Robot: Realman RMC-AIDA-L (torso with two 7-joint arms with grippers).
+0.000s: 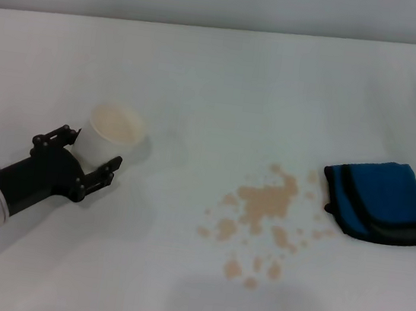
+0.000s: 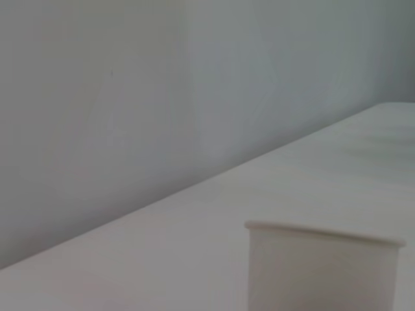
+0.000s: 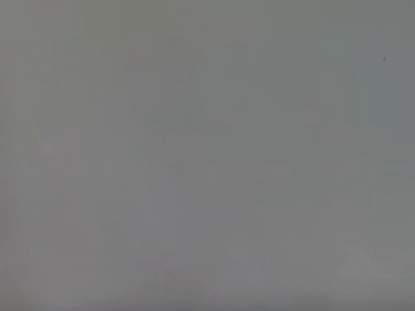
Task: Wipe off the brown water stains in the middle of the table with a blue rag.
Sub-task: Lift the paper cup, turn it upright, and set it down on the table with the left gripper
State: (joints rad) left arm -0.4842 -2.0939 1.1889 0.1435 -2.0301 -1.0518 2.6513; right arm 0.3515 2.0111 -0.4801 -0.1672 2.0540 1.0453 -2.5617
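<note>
White table (image 1: pixel 219 72) (brown water stains (image 1: pixel 263 205) mid-surface), grey wall.

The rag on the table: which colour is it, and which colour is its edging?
Bright blue, with dark grey-black edging. The blue rag shows best in the head view.

Open white tabletop (image 1: pixel 203 78) all around the tan-brown stain cluster (image 1: pixel 261 216); I see clear passage from the near edge and the far side. Folded blue cloth with dark edging (image 1: pixel 378 201) lies just right of the stains. White paper cup (image 1: pixel 111 136) stands well left, my left gripper (image 1: pixel 88 159) straddling it.
</note>
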